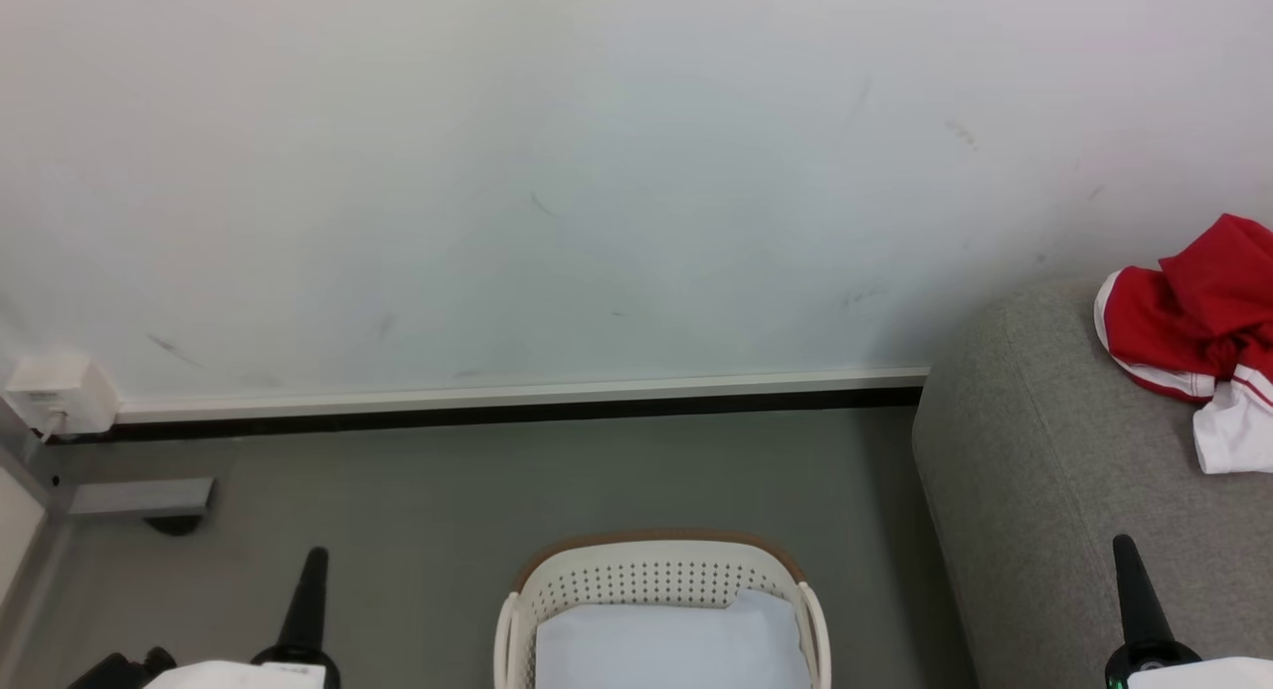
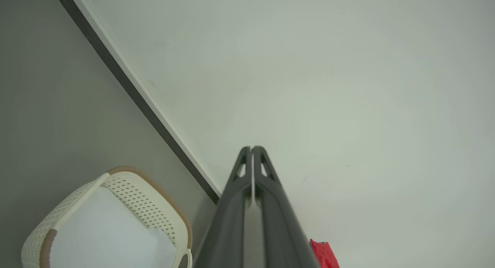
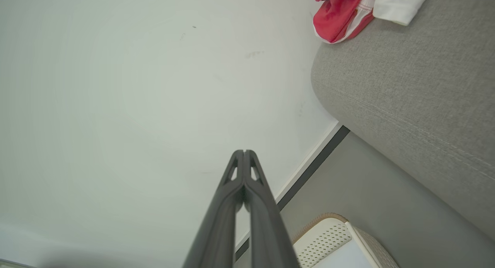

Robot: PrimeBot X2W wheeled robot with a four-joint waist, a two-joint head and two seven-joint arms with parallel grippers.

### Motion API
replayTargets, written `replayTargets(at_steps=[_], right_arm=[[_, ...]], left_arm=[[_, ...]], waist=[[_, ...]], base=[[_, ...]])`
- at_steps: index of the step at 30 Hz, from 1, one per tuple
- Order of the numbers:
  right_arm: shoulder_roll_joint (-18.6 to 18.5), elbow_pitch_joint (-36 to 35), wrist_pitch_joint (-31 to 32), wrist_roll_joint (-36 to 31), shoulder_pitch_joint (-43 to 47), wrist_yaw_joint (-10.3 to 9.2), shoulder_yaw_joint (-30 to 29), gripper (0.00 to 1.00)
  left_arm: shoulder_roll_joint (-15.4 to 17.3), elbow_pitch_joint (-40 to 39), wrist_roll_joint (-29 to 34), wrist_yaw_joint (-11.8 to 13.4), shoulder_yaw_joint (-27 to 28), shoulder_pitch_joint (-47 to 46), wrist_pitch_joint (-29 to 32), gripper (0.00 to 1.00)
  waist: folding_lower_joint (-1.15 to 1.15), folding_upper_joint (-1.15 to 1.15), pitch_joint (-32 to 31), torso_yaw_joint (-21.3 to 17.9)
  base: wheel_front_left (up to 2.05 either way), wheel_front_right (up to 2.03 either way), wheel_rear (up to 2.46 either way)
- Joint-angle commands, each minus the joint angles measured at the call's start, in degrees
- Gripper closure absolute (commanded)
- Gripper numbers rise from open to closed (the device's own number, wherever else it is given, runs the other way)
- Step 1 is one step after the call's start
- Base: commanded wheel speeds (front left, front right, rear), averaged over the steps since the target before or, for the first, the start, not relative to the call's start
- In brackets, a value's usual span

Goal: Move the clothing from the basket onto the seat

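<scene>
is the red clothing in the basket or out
Out: the red clothing lies bunched on the sofa. The basket holds a pale cloth; its near part is out of frame.

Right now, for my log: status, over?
Left gripper shut, right gripper shut, both empty. Red white-trimmed clothing on grey fabric sofa. Pale cloth in cream perforated basket. Nothing blocking.
</scene>
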Motion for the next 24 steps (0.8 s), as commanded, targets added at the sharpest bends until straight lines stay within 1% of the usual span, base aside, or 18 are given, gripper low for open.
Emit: replayTargets(at_steps=[1, 24], right_arm=[[-0.6, -0.6, 0.4, 1.4, -1.2, -0.09, -0.1, 1.0], [-1.9, -0.8, 2.1, 14.6, -2.8, -0.12, 0.2, 1.0]], left_arm=[[0.0, -0.6, -1.2, -0.3, 0.5, -1.1, 0.4, 1.0], [-0.4, -1.3, -12.6, -0.9, 1.7, -2.6, 3.4, 1.0]], waist=[[0.0, 0.0, 0.0, 0.0], [0.0, 0.0, 0.7, 0.2]], base=[[0.0, 0.0, 0.0], [0.0, 0.0, 0.0]])
